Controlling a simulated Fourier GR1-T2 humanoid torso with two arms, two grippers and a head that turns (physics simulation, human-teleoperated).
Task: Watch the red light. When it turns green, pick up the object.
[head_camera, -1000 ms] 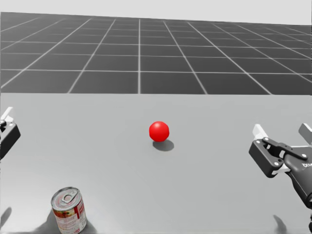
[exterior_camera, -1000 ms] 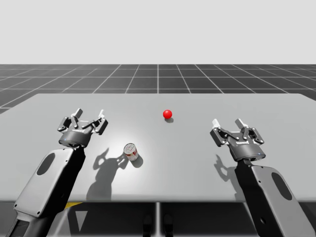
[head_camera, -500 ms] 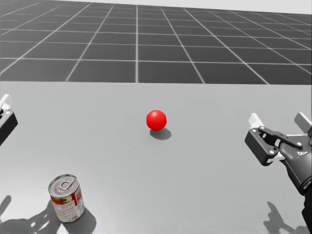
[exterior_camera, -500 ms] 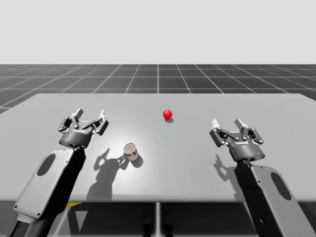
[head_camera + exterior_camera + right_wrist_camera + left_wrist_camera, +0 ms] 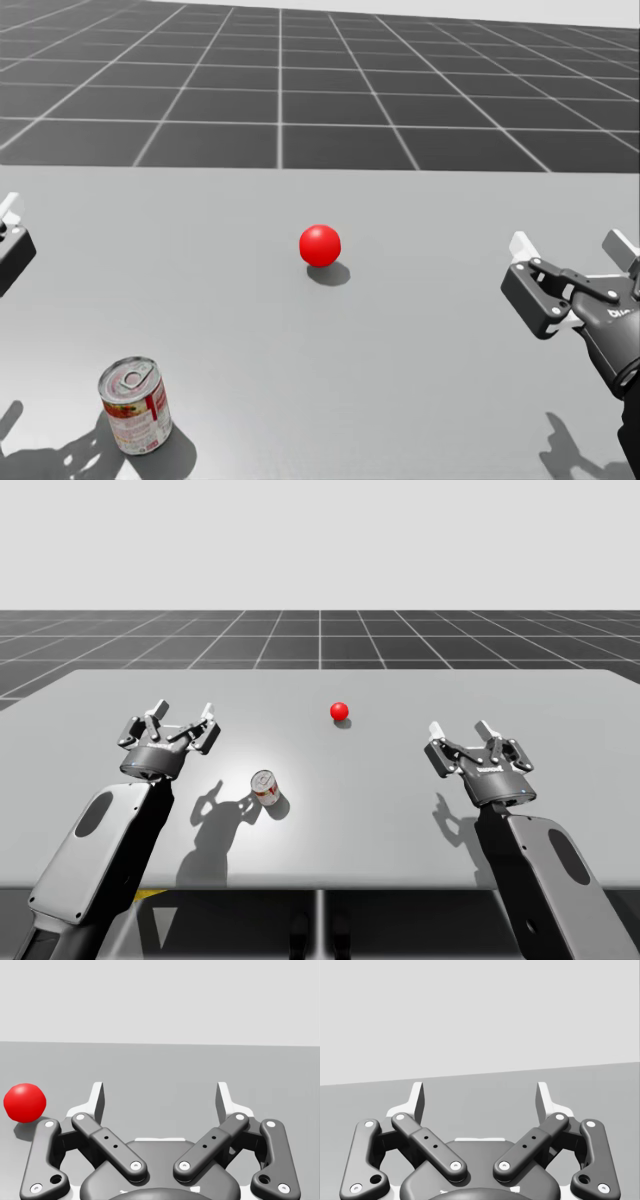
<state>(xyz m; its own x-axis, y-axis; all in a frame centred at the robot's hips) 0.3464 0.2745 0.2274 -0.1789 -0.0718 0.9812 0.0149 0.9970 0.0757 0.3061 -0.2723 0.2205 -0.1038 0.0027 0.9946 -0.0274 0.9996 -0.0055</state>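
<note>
You had both arms rising from the bottom edge, left gripper (image 5: 178, 721) and right gripper (image 5: 462, 736) spread wide, holding nothing. The can (image 5: 265, 786) stood upright left of centre, lower left of the red light (image 5: 340, 711).

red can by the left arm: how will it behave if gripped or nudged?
The red can stands upright on the table, taller than wide, so a high nudge would probably tip it, and then it would likely roll. Its wall looks rigid and smooth: it should keep its shape but might slip in a light pinch. Weight: cannot tell.
</note>
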